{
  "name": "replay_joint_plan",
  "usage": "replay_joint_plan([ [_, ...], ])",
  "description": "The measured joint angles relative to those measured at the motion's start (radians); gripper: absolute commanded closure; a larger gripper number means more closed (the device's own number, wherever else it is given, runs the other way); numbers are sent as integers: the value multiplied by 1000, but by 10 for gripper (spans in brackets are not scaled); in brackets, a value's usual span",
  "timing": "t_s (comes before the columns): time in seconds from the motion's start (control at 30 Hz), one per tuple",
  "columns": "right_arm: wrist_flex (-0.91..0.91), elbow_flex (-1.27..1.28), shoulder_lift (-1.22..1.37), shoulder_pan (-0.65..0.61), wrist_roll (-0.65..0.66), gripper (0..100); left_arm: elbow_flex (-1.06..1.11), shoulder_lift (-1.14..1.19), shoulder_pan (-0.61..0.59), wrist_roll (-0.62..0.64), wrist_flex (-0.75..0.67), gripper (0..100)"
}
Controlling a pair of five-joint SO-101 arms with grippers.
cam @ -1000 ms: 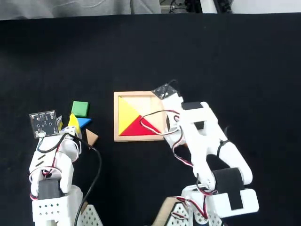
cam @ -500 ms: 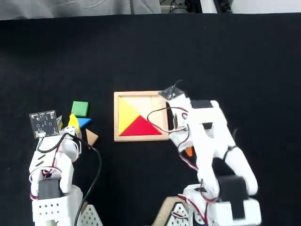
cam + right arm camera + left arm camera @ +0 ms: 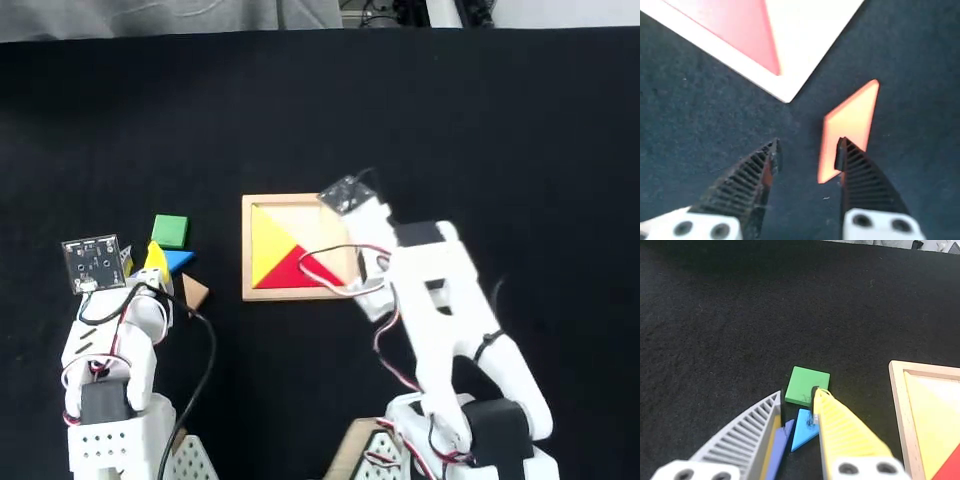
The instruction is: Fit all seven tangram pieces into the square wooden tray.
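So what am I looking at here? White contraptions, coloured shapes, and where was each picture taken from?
These are two small robot arms at a black table, doing a tangram puzzle. One picture looks down from a fixed camera above; the other two come from cameras on each arm's wrist, looking along its two-fingered hand. The square wooden tray already has a yellow triangle and a red triangle in it. The left hand is open, with a blue triangle lying between its fingers and a green square just beyond; a brown piece lies nearby. The right hand is open too, near the tray's corner, with an orange piece on the table by one finger. Neither hand seems to hold anything.
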Motion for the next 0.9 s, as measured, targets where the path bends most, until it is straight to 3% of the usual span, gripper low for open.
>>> replay_joint_plan([
  [0.4,-75,15,0,80,83,820,0,0,0,0,0,884],
  [0.9,-114,-15,176,84,124,822,0,0,0,0,0,884],
])
